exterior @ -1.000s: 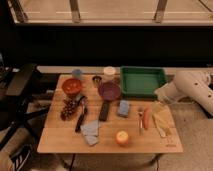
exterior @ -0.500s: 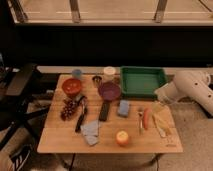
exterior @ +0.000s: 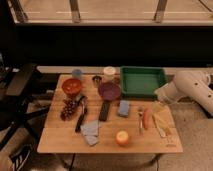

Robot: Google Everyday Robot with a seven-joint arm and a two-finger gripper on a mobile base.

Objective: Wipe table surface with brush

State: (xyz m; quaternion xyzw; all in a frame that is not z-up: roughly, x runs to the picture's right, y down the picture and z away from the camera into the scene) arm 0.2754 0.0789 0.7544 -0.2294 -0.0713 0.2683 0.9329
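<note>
The light tan wooden table surface (exterior: pixel 60 142) fills the middle of the camera view. The brush (exterior: pixel 81 118), a slim black stick, lies on its left half, just right of the grape bunch (exterior: pixel 70 108) and left of a wider flat black bar (exterior: pixel 104 111). My gripper (exterior: pixel 160 98) hangs on the white arm (exterior: pixel 192 89) over the table's right edge, just below the green tray (exterior: pixel 142 81). It is far right of the brush and nothing shows in it.
On the table: red bowl (exterior: pixel 71 86), purple bowl (exterior: pixel 109 90), blue cup (exterior: pixel 77 74), white cup (exterior: pixel 109 72), blue sponge (exterior: pixel 123 108), grey-blue cloth (exterior: pixel 90 133), an orange (exterior: pixel 122 137) and utensils (exterior: pixel 146 119) at the right. A black chair (exterior: pixel 20 85) stands to the left.
</note>
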